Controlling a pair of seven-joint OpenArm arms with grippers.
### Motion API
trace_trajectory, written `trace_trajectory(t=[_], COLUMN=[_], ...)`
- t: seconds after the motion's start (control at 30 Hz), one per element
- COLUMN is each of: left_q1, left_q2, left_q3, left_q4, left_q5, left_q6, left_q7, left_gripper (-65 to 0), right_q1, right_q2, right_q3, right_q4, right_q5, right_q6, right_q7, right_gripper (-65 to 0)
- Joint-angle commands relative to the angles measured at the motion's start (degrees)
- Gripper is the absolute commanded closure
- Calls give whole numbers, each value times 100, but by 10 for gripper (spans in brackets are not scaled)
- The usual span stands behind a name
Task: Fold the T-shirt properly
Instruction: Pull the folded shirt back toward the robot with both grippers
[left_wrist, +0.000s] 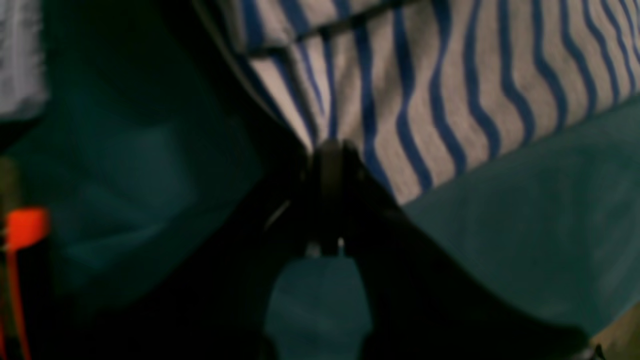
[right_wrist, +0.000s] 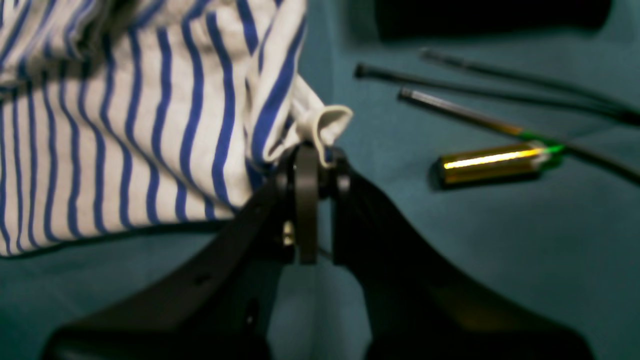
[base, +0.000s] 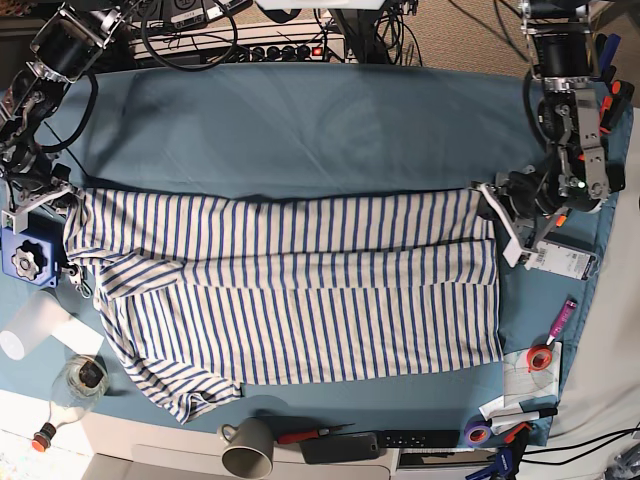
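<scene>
A grey mug (base: 248, 446) sits at the teal tablecloth's (base: 300, 130) near edge, beside a black remote (base: 350, 446).

The left pincer (left_wrist: 330, 150) is closed on an edge of the shirt (left_wrist: 450, 100), its dark jaws meeting at the middle of the view with the cloth gathered into a tight point between them. From that pinch the white cloth with wavy blue stripes fans up and to the right, a dark seam crossing near the top, and its lower edge hangs above the teal cloth (left_wrist: 525, 240) that covers the worktop. At the far left a blurred orange object (left_wrist: 25, 227) shows against deep shadow, and a pale patch sits in the upper left corner.
</scene>
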Motion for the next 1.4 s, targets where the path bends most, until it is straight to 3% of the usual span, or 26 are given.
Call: trace_trajectory(t=[0.0, 0.27, 0.6, 0.73, 0.83, 1.03, 1.37], left_q1=[-55, 293, 1318, 1659, 1838, 2000, 2367], left_q2=[-166, -446, -452, -450, -450, -455, -511], left_q3=[-63, -273, -1296, -1563, -1600, -1600, -1836], left_q4=[129, 310, 1075, 1318, 1419, 1456, 1478], left_q5=[37, -151, -271, -636, -774, -796, -802], left_q6=[0, -4, -4, -144, -308, -304, -304], left_q7=[44, 164, 114, 83, 85, 205, 240], left_gripper=[0, 0, 0, 0, 0, 0, 0], right_q1=[68, -446, -1213, -1241, -1274, -1705, -2149], right_q2=[168, 142, 144, 144, 144, 144, 142], right_q3=[44, 44, 415, 710, 839, 837, 837], right_q4=[271, 789, 793, 793, 793, 796, 800], right_q5=[59, 63, 789, 870, 872, 885, 1488], right_q6=[-17, -24, -24, -20, -15, -17, 131], right_q7=[-9, -341, -463, -723, -785, -852, -859], right_gripper=[0, 0, 0, 0, 0, 0, 0])
